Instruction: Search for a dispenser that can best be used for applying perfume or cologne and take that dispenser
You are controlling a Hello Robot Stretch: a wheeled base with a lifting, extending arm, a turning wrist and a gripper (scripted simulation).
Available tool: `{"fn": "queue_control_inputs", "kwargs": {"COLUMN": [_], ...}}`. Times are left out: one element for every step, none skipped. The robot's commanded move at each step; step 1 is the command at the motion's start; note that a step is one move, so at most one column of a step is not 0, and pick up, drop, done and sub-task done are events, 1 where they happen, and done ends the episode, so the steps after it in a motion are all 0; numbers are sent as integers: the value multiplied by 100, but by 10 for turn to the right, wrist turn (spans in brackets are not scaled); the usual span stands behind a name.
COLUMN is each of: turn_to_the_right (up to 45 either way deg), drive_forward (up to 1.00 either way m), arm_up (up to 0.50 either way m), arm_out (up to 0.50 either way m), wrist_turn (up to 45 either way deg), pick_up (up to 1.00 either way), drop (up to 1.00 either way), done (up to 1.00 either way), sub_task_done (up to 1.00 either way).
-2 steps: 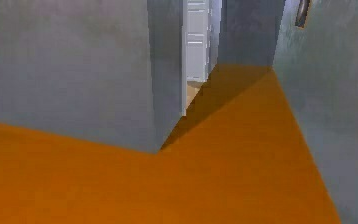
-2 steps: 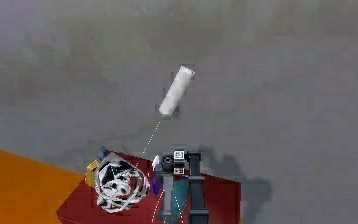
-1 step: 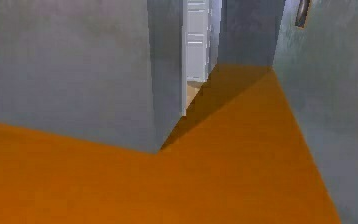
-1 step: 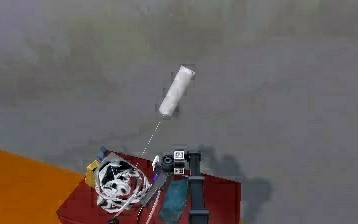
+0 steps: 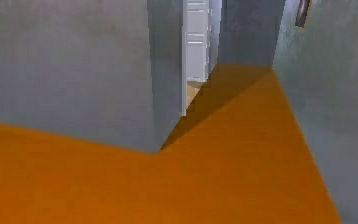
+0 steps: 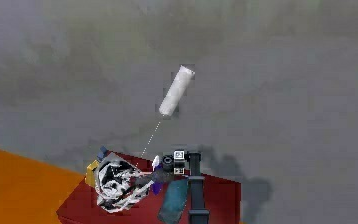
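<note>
Well, our end effector (image 6: 145,170) hung by clutter (image 6: 115,182) on the counter (image 6: 82,207); we couldn't tell if it held anything or if the dispenser lay there; grabbing blind risked the wrong item.

**White cylinder (image 6: 177,90), tilted**

You see a slim white cylinder against the grey wall (image 6: 287,70), leaning with its upper end toward the arm side view's right. A thin pale line runs from its lower end down-left toward the red top (image 6: 82,205). You cannot tell whether it is the dispenser.
</note>
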Motion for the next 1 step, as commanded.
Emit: {"fn": "queue_control_inputs", "kwargs": {"turn_to_the_right": [0], "drive_forward": [0], "arm_up": [0], "arm_out": [0], "wrist_turn": [450], "pick_up": [0], "drop": [0], "done": [0], "sub_task_done": [0]}}
